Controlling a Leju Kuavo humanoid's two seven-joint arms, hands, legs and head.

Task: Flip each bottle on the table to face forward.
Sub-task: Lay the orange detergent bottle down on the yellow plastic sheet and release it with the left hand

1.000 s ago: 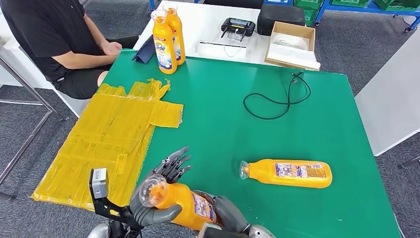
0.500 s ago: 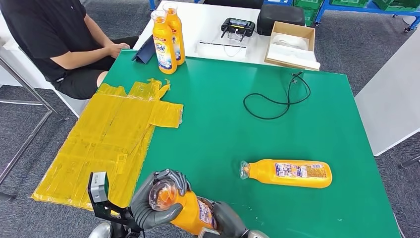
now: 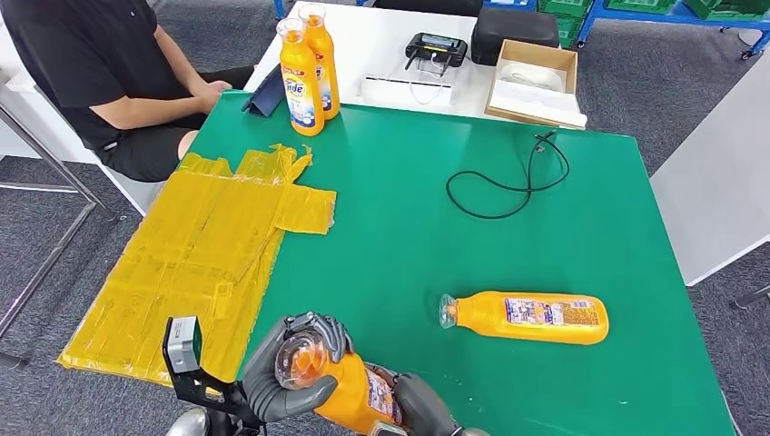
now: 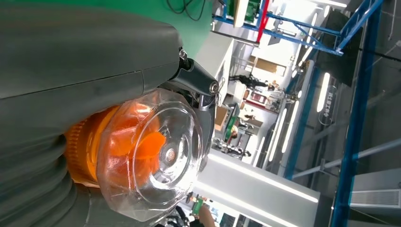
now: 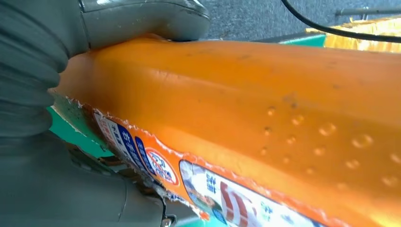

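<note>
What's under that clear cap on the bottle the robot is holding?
Through the clear cap an orange nozzle shows, atop the orange held bottle. The left robot hand wraps the neck, hiding what lies below the cap.

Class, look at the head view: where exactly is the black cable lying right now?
The black cable lies looped on the green table, towards its far right, short of the cardboard box and beyond the lying bottle.

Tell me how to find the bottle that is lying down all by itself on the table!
Start at the big green table and look along the edge nearest the robot, on its right. There an orange bottle lies flat on its side, clear cap pointing toward the middle. The two orange bottles at the far corner stand upright, and another is held in the robot hands; only this one lies untouched.
</note>
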